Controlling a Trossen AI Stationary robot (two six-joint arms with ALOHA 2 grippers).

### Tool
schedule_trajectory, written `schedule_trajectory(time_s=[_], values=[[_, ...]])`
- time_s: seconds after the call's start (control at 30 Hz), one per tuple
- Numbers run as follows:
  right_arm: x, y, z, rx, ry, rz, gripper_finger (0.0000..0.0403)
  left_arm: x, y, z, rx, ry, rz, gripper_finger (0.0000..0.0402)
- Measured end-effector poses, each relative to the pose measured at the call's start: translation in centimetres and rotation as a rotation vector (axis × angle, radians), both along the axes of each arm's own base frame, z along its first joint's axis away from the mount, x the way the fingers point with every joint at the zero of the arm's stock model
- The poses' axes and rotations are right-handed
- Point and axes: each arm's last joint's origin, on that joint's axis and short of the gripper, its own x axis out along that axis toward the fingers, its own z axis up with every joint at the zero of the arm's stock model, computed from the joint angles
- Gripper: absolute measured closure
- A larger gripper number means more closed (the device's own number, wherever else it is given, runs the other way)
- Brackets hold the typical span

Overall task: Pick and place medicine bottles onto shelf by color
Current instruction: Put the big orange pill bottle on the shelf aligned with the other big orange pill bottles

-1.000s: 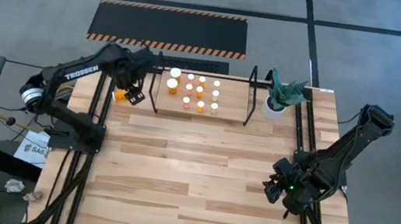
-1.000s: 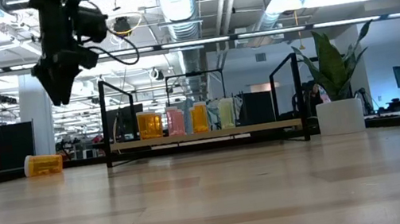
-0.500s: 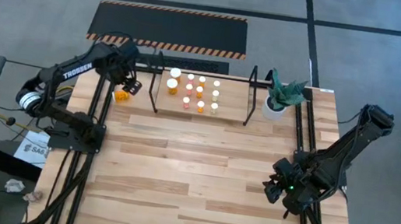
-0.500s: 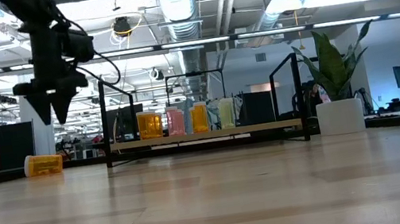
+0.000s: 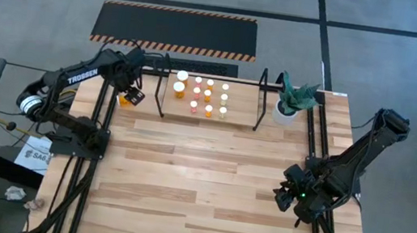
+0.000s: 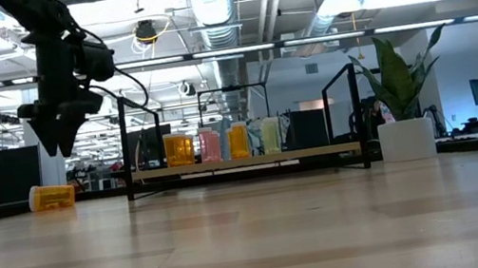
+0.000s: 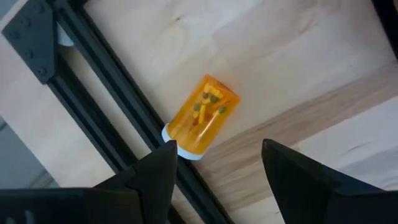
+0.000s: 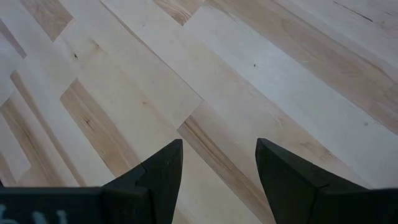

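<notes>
An orange medicine bottle [image 5: 123,100] with a white cap lies on its side at the table's far left, beside the black frame rail; it also shows in the low view [image 6: 52,195] and the left wrist view [image 7: 202,116]. My left gripper [image 5: 133,94] is open, points down and hovers just above the bottle without touching it [image 7: 217,171]. The black shelf [image 5: 164,94] stands at the far middle with several white-capped bottles [image 5: 208,96] upright on its wood floor. My right gripper [image 5: 283,199] is open and empty over bare wood at the near right [image 8: 217,162].
A white pot with a green plant [image 5: 288,103] stands right of the shelf. Black frame rails [image 7: 118,118] run along the table's left and right sides. A black-and-yellow striped mat [image 5: 176,29] lies on the floor beyond the table. The table's middle and near wood is bare.
My left gripper has gone from beside the shelf's left end toward the table's left edge and down toward the lying orange bottle, and has turned from slanted to pointing straight down. The bottle has not moved.
</notes>
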Motion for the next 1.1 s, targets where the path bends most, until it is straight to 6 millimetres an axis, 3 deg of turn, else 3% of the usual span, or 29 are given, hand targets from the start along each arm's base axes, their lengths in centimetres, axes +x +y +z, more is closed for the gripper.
schedule_trajectory(time_s=[0.23,0.43,0.57,0.7,0.8,0.97,1.1], values=[[0.0,0.0,0.0,0.0,0.0,0.0,0.0178,0.6,0.9,-0.6,0.049,-0.098,0.381,0.0179],[0.0,0.0,0.0,0.0,0.0,0.0,0.0178,0.8,1.1,-0.6,0.107,-0.221,0.897,0.0175],[0.0,0.0,0.0,0.0,0.0,0.0,0.0178,0.7,1.1,-0.6,0.136,-0.297,1.335,0.0162],[0.0,0.0,0.0,0.0,0.0,0.0,0.0178,0.5,1.1,-0.6,0.209,-0.32,1.566,0.0147],[0.0,0.0,0.0,0.0,0.0,0.0,0.0178,0.2,0.6,-0.6,0.213,-0.266,1.634,0.0139],[0.0,0.0,0.0,-0.001,0.0,0.0,0.0178,0.0,0.0,-0.7,0.136,-0.193,1.603,0.0136],[0.0,0.0,0.0,-0.001,0.0,0.0,0.0178,0.3,0.2,-0.7,0.105,-0.257,1.682,0.0136]])
